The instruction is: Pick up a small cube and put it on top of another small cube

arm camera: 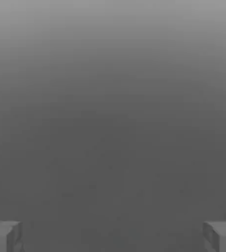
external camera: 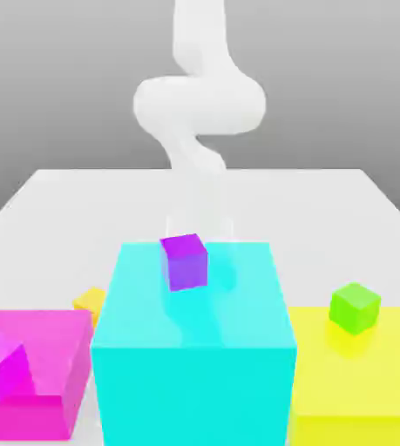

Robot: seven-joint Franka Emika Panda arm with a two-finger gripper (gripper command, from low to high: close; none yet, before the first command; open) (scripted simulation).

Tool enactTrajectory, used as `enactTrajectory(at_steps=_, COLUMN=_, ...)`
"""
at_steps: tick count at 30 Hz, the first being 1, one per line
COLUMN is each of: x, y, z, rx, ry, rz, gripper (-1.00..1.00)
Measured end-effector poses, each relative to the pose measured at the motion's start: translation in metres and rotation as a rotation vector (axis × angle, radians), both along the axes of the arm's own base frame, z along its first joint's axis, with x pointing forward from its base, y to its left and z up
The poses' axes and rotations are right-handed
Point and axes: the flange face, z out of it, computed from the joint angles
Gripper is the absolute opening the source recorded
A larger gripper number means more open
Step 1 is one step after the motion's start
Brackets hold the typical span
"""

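The small yellow-orange cube (external camera: 90,302) lies on the table, half hidden in the gap between the big magenta block (external camera: 50,348) and the big cyan block (external camera: 194,348). A small purple cube (external camera: 186,260) rests on top of the cyan block. On the big flat yellow block (external camera: 369,375) sits a small green cube (external camera: 355,307). The white arm (external camera: 199,109) comes down at the back, behind the cyan block. My gripper (arm camera: 113,237) is open, its grey fingertips (arm camera: 4,236) far apart with nothing between them and plain grey beyond.
A small magenta cube (external camera: 3,366) lies tilted on the magenta block. The three big blocks stand in a row along the front of the white table (external camera: 81,200). Bare table surface lies behind them, towards the arm.
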Motion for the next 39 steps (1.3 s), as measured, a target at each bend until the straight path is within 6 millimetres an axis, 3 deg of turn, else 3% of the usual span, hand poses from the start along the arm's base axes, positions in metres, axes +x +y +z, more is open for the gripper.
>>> enactTrajectory(at_steps=5, x=0.032, y=-0.065, z=-0.105, rx=0.041, ry=0.148, rz=-0.111, gripper=0.0)
enactTrajectory(at_steps=10, x=0.028, y=-0.12, z=-0.209, rx=0.074, ry=0.288, rz=-0.226, gripper=0.0)
enactTrajectory(at_steps=16, x=-0.016, y=-0.171, z=-0.327, rx=0.135, ry=0.45, rz=-0.363, gripper=0.0)
enactTrajectory(at_steps=22, x=-0.081, y=-0.183, z=-0.422, rx=0.187, ry=0.607, rz=-0.46, gripper=0.0)
enactTrajectory(at_steps=26, x=-0.122, y=-0.168, z=-0.468, rx=0.205, ry=0.703, rz=-0.482, gripper=0.0)
enactTrajectory(at_steps=29, x=-0.123, y=-0.161, z=-0.479, rx=0.185, ry=0.724, rz=-0.47, gripper=0.0)
enactTrajectory(at_steps=39, x=-0.117, y=-0.162, z=-0.513, rx=0.173, ry=0.724, rz=-0.472, gripper=0.0)
